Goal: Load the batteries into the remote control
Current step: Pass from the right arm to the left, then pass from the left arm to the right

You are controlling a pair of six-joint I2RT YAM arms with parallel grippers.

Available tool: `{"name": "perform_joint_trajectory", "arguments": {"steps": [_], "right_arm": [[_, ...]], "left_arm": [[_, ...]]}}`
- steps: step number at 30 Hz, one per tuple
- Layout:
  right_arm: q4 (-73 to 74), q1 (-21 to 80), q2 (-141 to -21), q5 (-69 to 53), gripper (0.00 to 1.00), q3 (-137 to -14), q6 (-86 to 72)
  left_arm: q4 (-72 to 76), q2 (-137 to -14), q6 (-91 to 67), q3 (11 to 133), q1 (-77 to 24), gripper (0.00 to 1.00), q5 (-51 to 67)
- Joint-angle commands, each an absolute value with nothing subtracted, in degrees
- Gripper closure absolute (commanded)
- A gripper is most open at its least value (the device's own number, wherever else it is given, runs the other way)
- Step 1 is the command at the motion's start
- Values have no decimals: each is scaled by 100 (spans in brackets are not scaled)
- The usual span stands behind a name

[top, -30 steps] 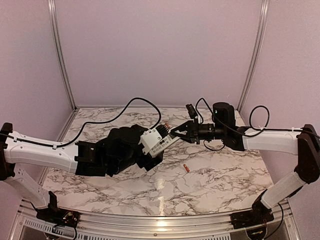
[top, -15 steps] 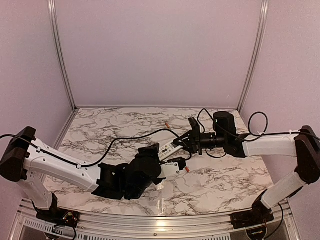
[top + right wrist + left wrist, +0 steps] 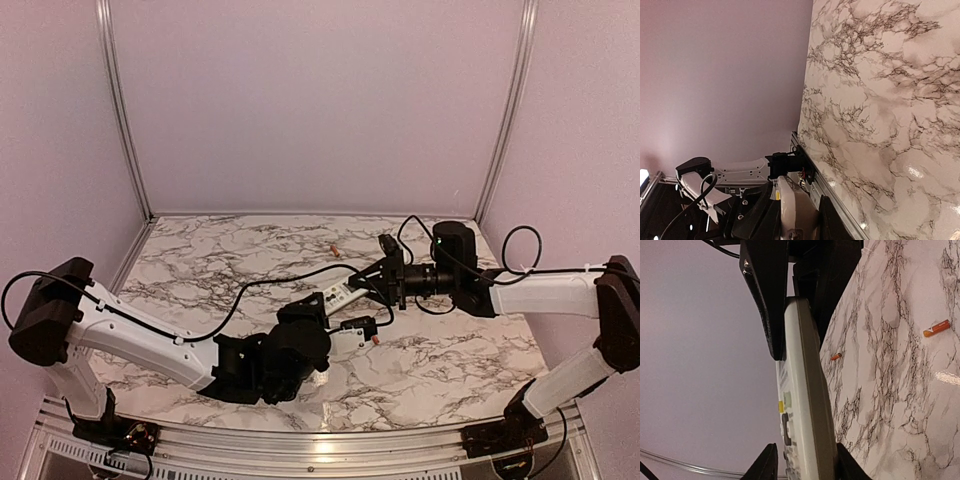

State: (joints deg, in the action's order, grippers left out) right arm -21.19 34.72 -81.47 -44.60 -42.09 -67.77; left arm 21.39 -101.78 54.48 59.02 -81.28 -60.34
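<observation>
Filling the space beneath the matte lilac back wall (image 3: 310, 100), the table (image 3: 200, 270) — glossy, white with grey marble veining — is being spanned by the left arm (image 3: 140, 340) and the right arm (image 3: 545, 288).

The remote control (image 3: 340, 297), a slim rectangular slab, is being held off the table above its middle. It is being clamped at one end by the right gripper (image 3: 373, 283), whose black fingers (image 3: 762, 295) are being pressed against its two broad faces. The other end is being flanked by the left gripper (image 3: 805, 465); whether its fingertips are gripping or only standing beside the remote cannot be told.

Only in the left wrist view is the remote being shown edge-on — a white front with small buttons, one yellow, and a greyish back. In the right wrist view just its white end is being seen.

The batteries, tiny orange-copper cylinders, are lying on the marble and are being caught by the top and left wrist views alone. The nearer battery (image 3: 372, 338) is lying just below the remote, the farther battery (image 3: 333, 249) well apart, toward the back wall.
</observation>
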Motion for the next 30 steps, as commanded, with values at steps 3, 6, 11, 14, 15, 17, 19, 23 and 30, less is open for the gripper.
{"name": "perform_joint_trajectory", "arguments": {"steps": [3,6,11,14,15,17,19,23,30], "right_arm": [[-2393,3471,-8038,-4659,100,-4155,-7030],[-2398,3472,-8036,-4667,100,-4171,-7054],[-2464,3444,-8044,-4721,70,-4216,-7069],[-2589,3290,-7965,-4821,38,-4294,-6979],[-2559,3211,-7907,-4816,32,-4350,-6864],[-2282,3063,-7722,-4720,14,-4527,-6414],[-1816,2950,-7556,-4563,7,-4786,-5740],[-1199,2764,-7225,-4192,3,-5187,-4599],[-1270,2677,-6345,-3741,1,-5153,-3370]], "left_arm": [[3774,-10368,6450,5691,-8161,72,-6453],[3996,-10407,6626,5645,-8162,83,-6453],[4080,-10380,6612,5597,-8157,97,-6427],[3948,-10252,6412,5573,-8163,100,-6377],[3788,-10194,6273,5577,-8164,100,-6335],[3205,-10010,5668,5661,-8153,100,-6118],[2363,-9843,4944,5816,-8135,100,-5739],[920,-9505,3536,6204,-7947,100,-4694],[-350,-8689,1801,6483,-7214,100,-2494]]}}
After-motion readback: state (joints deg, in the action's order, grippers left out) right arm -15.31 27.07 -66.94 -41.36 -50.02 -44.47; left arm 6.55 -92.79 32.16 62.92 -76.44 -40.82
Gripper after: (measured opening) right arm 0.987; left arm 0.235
